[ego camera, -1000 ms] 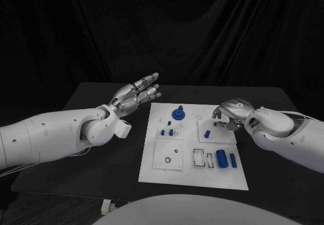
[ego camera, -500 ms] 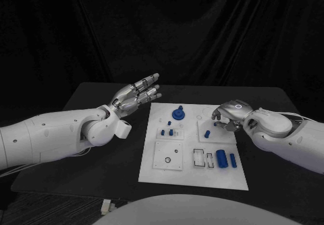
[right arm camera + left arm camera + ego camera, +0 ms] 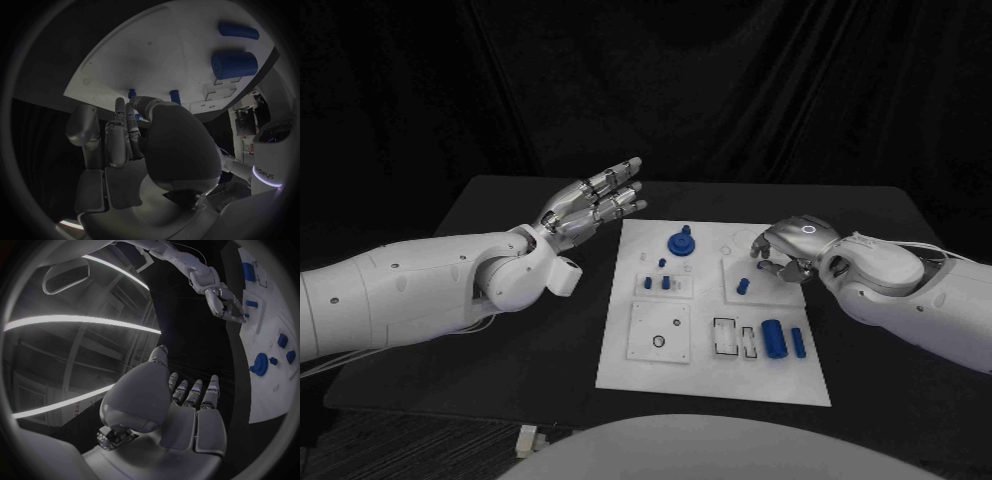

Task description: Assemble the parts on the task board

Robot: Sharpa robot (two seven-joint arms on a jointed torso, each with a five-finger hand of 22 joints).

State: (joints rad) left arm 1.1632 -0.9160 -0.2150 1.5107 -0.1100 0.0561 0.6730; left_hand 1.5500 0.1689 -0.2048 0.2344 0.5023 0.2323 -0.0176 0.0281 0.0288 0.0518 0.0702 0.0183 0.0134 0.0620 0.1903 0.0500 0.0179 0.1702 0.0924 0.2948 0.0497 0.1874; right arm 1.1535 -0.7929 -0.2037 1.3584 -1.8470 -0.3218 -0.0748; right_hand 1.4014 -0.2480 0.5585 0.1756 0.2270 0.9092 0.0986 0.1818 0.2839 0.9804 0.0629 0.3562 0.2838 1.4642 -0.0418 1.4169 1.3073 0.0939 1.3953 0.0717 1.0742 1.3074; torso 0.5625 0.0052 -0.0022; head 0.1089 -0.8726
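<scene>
Currently right hand (image 3: 788, 250) hunched over far-right corner of task board (image 3: 711, 372), fingers curled around small blue peg (image 3: 757, 265); firm grasp cannot tell. Left hand (image 3: 593, 202) released, fingers spread, raised off board's far-left side. Risks: peg tilts or slips during seating; knuckles knock neighbouring short peg (image 3: 741, 285); two blue cylinders (image 3: 772, 337) near right could roll if board jolts.

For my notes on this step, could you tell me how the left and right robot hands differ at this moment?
The left robot hand is raised beside the task board, fingers straight and apart, holding nothing. The right robot hand is lowered over the board's far right part, fingers curled down by small blue pegs; whether it grips one is unclear. Both are silver on white arms.
</scene>
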